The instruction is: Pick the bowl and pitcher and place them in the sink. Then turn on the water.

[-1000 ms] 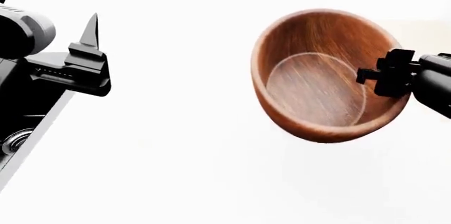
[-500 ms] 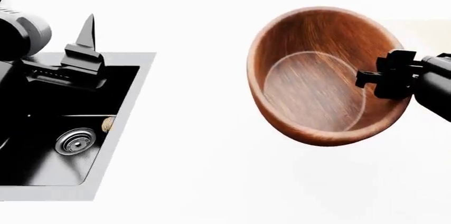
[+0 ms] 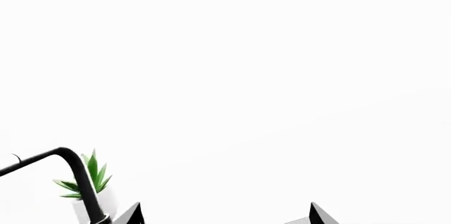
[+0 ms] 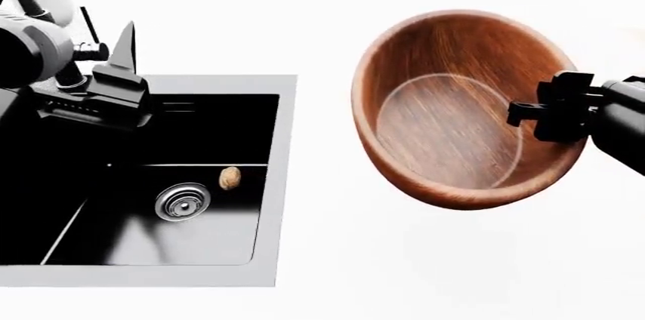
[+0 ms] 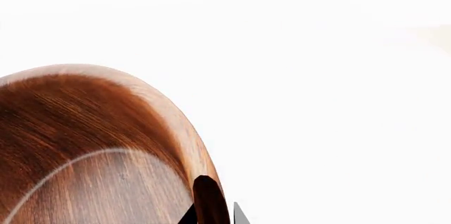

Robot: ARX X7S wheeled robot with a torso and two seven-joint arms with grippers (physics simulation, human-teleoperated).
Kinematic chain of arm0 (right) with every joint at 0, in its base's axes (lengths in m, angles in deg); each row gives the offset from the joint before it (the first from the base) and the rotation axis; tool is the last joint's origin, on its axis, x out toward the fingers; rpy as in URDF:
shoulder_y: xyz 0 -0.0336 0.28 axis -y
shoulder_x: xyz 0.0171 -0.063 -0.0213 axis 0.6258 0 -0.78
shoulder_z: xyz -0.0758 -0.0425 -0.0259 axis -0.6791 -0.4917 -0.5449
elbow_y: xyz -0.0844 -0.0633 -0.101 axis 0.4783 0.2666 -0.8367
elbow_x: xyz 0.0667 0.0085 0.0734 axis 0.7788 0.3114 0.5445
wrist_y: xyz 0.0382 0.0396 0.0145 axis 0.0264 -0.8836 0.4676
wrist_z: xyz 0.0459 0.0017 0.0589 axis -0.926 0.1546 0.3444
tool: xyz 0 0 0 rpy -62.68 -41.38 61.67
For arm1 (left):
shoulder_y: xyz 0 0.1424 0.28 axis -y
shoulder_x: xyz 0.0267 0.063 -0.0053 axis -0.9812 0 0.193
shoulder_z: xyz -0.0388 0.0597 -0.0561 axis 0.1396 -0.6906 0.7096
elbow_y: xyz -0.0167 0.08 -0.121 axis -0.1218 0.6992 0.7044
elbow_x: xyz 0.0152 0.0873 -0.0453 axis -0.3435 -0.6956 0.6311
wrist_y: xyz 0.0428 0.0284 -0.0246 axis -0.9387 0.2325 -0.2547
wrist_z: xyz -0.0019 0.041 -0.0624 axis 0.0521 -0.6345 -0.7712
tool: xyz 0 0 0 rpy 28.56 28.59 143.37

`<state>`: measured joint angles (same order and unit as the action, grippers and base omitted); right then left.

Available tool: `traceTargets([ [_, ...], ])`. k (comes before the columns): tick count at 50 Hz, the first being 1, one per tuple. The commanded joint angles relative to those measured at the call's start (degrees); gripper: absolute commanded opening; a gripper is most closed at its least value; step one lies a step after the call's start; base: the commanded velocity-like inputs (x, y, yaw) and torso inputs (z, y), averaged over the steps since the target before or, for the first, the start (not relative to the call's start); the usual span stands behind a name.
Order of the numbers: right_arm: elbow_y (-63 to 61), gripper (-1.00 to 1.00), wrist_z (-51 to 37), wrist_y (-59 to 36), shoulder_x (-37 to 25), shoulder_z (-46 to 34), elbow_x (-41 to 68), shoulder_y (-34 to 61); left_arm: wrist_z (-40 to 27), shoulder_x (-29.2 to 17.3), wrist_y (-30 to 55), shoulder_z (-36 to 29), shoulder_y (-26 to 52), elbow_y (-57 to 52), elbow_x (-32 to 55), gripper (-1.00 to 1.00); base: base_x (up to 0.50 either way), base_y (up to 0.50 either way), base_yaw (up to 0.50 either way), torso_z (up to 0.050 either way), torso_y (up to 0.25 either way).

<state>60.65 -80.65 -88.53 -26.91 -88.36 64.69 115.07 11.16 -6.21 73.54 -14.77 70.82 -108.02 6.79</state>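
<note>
The black double-basin sink (image 4: 285, 184) has slid into view; the right end effector (image 4: 524, 112), pinching the reddish-brown wooden bowl's (image 4: 454, 109) rim, must carry it there, the left end effector (image 4: 121, 71) spread.

The bowl (image 4: 443, 101) is wood, reddish-brown with fine straight grain and a smooth, softly satin finish (its rim (image 5: 185, 138) looks paler and a little shinier). The sink (image 4: 217, 222) has glossy black basins that mirror the light, framed by a brushed, matt grey steel rim (image 4: 285, 184); its drain (image 4: 181, 202) is bright polished metal. A small nut (image 4: 229, 177) looks tan and dull. The right gripper (image 4: 524, 112) is matt black plastic. The faucet (image 3: 74, 174) is smooth, satin black.
</note>
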Motion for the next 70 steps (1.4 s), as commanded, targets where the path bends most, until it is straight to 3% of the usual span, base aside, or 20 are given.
traceTargets([
  [1,0.0,-1.00,-0.2,0.2,0.0,0.0,-0.7,0.4,0.5,-0.3,-0.4,-0.1,-0.4,0.0,-0.6,1.00,0.00,0.50,0.00,0.000,0.000],
  [70,-0.2,-1.00,-0.5,0.8,0.0,-2.6,-0.2,2.7,1.4,-2.4,-3.3,-0.9,-2.1,-0.5,-1.8,1.00,0.00,0.50,0.00,0.000,0.000],
])
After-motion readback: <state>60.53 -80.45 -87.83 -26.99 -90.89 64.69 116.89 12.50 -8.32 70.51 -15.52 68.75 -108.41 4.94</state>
